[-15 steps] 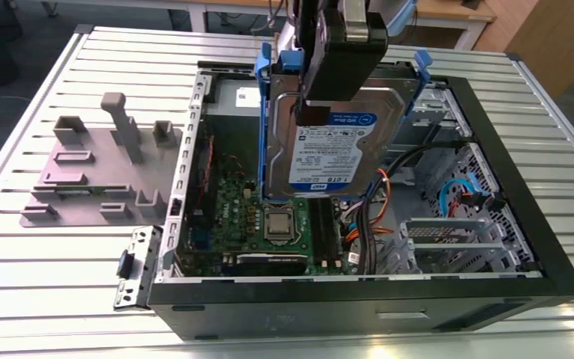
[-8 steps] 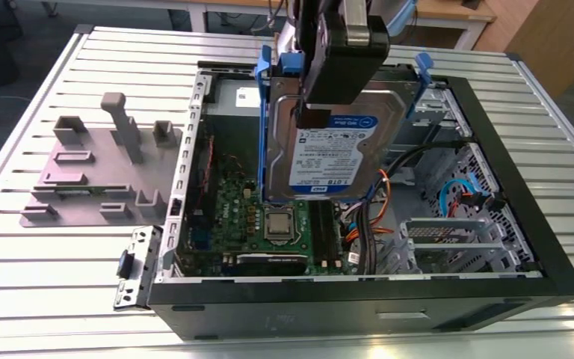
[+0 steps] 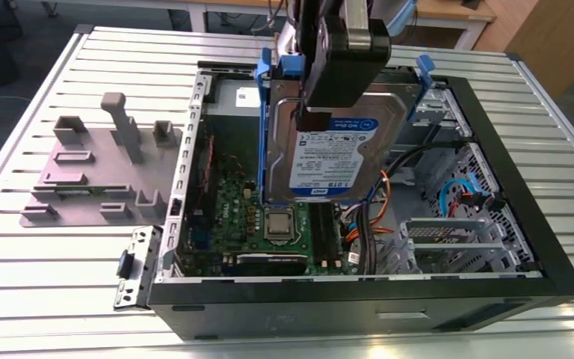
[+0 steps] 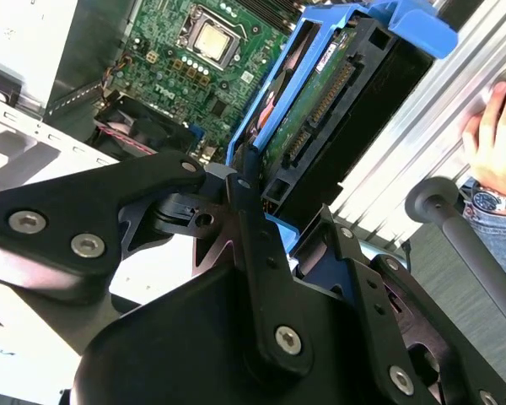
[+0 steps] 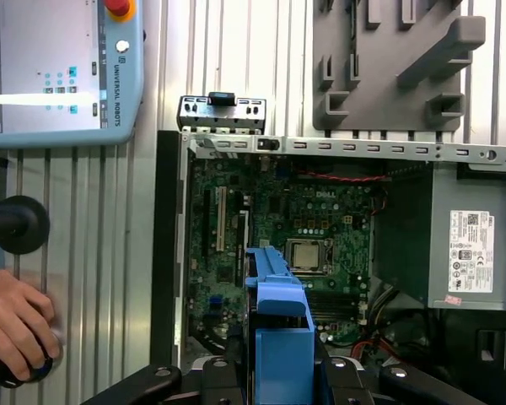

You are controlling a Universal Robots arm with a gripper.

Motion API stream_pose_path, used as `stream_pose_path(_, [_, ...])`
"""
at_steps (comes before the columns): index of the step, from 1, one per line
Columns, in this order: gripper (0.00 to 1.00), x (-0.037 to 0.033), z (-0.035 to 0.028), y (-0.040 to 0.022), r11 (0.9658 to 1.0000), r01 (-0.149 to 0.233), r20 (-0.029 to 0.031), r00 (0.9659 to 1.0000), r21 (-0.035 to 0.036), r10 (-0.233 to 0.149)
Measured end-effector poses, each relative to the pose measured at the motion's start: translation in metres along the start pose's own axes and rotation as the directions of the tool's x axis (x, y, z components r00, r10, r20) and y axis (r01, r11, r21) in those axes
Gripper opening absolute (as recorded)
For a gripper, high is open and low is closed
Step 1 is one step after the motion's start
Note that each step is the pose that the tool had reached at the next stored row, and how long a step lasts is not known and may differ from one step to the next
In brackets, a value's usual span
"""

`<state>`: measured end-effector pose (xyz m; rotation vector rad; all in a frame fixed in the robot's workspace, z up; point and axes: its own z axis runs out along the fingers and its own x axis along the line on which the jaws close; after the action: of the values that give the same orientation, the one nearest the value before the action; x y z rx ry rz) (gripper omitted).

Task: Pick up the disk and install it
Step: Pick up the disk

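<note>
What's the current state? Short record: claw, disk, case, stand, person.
claw: claw shut on the disk, held above the open computer case
disk: disk upright in its blue bracket, label facing the exterior view, over the motherboard
case: computer case lying open on the slatted table
stand: grey stand at the exterior view's left of the case
person: hand on the table edge in the first wrist view

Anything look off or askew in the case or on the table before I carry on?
Nothing looks damaged or spilled. The disk hangs upright in the gripper, its jaws shut on the disk itself, above the open computer case. The grey stand lies beside the case. A person's hand rests on the table near it.
</note>
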<state>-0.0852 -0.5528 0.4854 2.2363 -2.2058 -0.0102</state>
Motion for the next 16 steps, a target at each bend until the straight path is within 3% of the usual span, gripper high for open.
stream_pose_path(16, [0.36, 0.0074, 0.0002, -0.0002, 1.0, 0.0, 0.0, 1.0, 0.0001, 0.0])
